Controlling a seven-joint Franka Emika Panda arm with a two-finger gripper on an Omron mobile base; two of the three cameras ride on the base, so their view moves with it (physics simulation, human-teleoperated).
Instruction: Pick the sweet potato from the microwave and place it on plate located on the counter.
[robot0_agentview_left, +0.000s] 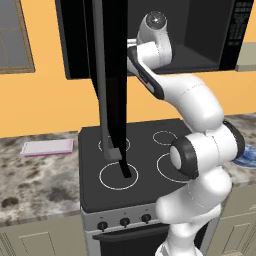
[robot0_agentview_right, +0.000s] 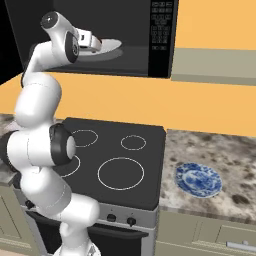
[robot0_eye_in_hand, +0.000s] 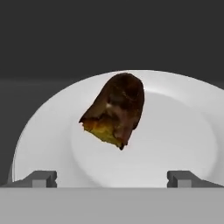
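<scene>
The sweet potato (robot0_eye_in_hand: 116, 109), a brown mottled lump, lies on a plain white dish (robot0_eye_in_hand: 175, 131) inside the microwave (robot0_agentview_right: 161, 40). My gripper (robot0_eye_in_hand: 113, 179) is open, its fingertips (robot0_eye_in_hand: 41, 178) wide apart just short of the potato, with nothing between them. From the right base view the hand (robot0_agentview_right: 90, 41) reaches into the black oven cavity over the dish (robot0_agentview_right: 111, 50). The microwave door (robot0_agentview_left: 111, 75) stands swung open toward me. The plate (robot0_agentview_right: 198, 179) with its blue pattern rests on the speckled counter (robot0_agentview_right: 230, 150) right of the stove, and its edge (robot0_agentview_left: 248, 161) peeks out behind my arm.
A black stovetop (robot0_agentview_right: 120, 150) with white rings lies under the microwave. The open door (robot0_agentview_left: 111, 75) hangs down over its left half. A flat pale pink item (robot0_agentview_left: 47, 147) lies on the counter (robot0_agentview_left: 35, 180) left of the stove.
</scene>
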